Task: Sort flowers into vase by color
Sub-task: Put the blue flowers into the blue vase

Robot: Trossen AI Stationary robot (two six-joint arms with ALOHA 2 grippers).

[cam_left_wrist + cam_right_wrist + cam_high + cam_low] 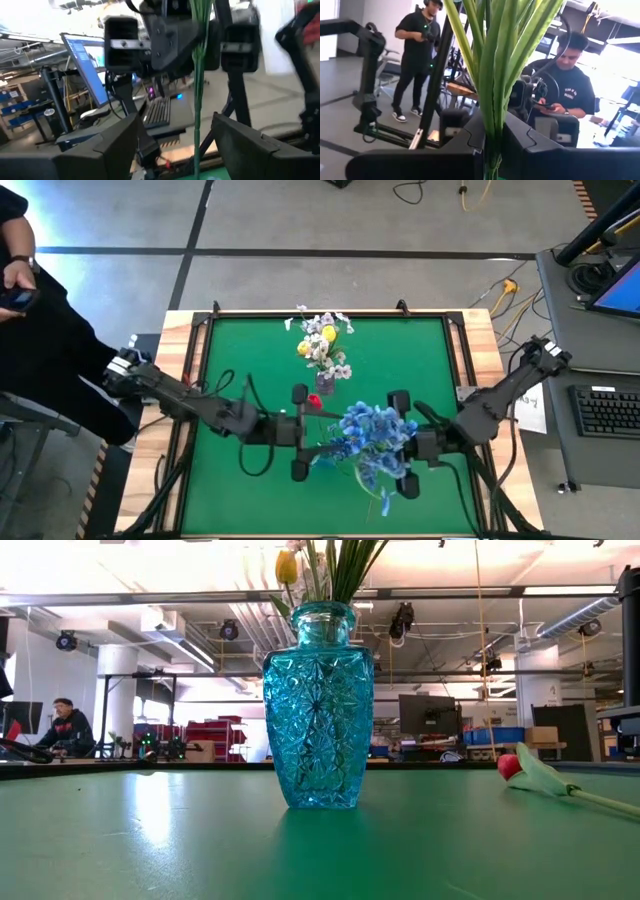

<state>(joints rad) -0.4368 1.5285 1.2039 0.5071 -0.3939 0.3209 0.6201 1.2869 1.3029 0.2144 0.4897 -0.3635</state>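
While the two arms meet over the near half of the green table (230, 350), the right gripper (405, 442) stands clamped on a bunch of blue flowers (378, 438), whose blooms spread out between the two grippers in the high view. In the right wrist view the dark fingers (535, 145) press together around a sheaf of green stems (492, 80). The left gripper (298, 432) sits just beside the bunch on the other side, its fingers (117, 145) spread apart; in the left wrist view a single thin green stem (197, 100) runs between them, touching neither.

Farther back on the table a blue cut-glass vase (318, 705) stands upright, holding a yellow tulip (328, 333) and small white blossoms (322, 355). A red tulip (510, 766) lies flat on the green surface, near the vase, its stem stretched out sideways.

A person (30, 320) sits at the table's left edge, and in the right wrist view two people (417, 45) show in the room beyond.
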